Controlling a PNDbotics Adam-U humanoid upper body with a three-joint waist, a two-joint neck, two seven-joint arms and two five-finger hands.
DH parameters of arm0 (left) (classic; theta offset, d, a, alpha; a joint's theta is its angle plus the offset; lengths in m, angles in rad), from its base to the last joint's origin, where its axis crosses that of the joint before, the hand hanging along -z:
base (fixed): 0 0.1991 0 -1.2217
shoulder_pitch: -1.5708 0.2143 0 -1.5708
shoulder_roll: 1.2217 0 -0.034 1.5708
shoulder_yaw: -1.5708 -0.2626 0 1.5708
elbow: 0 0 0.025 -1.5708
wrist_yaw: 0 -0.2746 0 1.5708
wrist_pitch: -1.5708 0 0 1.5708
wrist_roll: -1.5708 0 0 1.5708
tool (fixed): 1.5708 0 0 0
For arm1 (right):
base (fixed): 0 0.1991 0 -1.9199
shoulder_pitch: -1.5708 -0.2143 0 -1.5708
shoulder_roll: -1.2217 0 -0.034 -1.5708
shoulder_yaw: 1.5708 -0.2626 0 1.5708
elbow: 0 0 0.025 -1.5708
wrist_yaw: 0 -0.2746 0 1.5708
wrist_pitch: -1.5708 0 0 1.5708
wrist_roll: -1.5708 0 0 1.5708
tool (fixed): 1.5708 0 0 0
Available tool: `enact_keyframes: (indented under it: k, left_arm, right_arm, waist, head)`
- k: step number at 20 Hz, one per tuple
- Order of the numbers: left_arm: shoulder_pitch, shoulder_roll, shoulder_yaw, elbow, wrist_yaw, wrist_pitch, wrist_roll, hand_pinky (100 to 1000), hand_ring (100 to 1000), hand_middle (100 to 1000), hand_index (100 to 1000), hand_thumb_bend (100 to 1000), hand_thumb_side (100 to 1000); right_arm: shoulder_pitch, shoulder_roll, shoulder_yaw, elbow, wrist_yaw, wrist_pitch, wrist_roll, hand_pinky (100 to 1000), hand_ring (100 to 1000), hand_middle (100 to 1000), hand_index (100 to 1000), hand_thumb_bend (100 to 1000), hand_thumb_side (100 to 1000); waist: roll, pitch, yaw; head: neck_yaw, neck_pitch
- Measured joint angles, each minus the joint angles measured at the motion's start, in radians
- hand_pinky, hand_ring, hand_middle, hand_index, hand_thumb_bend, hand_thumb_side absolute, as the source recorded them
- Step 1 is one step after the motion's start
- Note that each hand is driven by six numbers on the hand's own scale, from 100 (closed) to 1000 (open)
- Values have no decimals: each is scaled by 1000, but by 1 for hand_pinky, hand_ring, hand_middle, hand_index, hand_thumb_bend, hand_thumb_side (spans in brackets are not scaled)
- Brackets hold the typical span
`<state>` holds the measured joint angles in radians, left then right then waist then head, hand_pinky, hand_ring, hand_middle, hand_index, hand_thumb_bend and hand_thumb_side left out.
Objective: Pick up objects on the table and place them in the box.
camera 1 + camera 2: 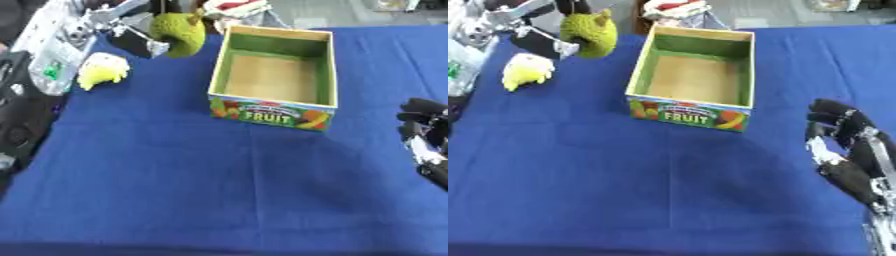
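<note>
I saw the bench (pixel 219 190) covered w/ a smooth blue cloth, flat, a few faint creases. The box (pixel 694 77) sat toward the far edge, about mid-width: rectangular, open-topped, green inner walls, tan cardboard-looking floor, nothing inside, and a printed fruit label reading "FRUIT" on the near wall.

The bumpy green fruit (pixel 590 34) was rounded w/ a knobbly skin, held up off the cloth near the far-left corner, just left of the box's far-left corner. My left hand (pixel 570 7) came in from the top left and gripped it from the side, fingers closed on its left; most of that hand was cut by the frame edge. A pale yellow lumpy object (pixel 102 70) lay on the cloth by the left edge, near the green fruit but apart from it, soft-looking.

Lots of open cloth across the whole near half and btwn box and right edge.

My right hand (pixel 843 145) hovered at the right edge, black, fingers loosely curled, holding nothing.
</note>
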<state>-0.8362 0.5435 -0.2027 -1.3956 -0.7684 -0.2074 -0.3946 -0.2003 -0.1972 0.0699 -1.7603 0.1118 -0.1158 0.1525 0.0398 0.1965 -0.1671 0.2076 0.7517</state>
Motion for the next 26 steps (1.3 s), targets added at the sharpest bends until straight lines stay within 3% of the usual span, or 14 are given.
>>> enact_keyframes:
  k: [6,10,14,19,26]
  left_arm:
    - [-49,-112,-63,187,-86,-36,55,626,592,591,723,344,165]
    - [-48,-164,-68,245,-98,-49,111,652,653,656,768,508,295]
    - [-39,-171,-69,246,-79,-46,164,652,673,686,807,660,394]
    - [-15,-140,-34,150,22,2,196,647,671,687,810,631,375]
    - [2,-5,67,31,69,117,195,673,672,698,822,555,307]
  right_arm:
    - [0,2,5,2,-4,1,6,735,795,764,832,100,348]
    - [0,8,6,3,-7,0,8,735,795,764,831,100,349]
    - [0,9,6,4,-8,0,8,735,795,764,832,100,351]
    - [0,9,5,4,-8,0,9,735,795,764,831,100,352]
    - [0,9,5,4,-8,0,8,735,794,764,831,100,355]
  waist:
    - [-2,0,-12]
    - [-4,1,-17]
    - [-5,1,-16]
    - [-4,1,-9]
    - [-2,1,9]
  head:
    - [2,0]
    - [2,0]
    - [1,-1]
    - [-3,-1]
    - [-11,-5]
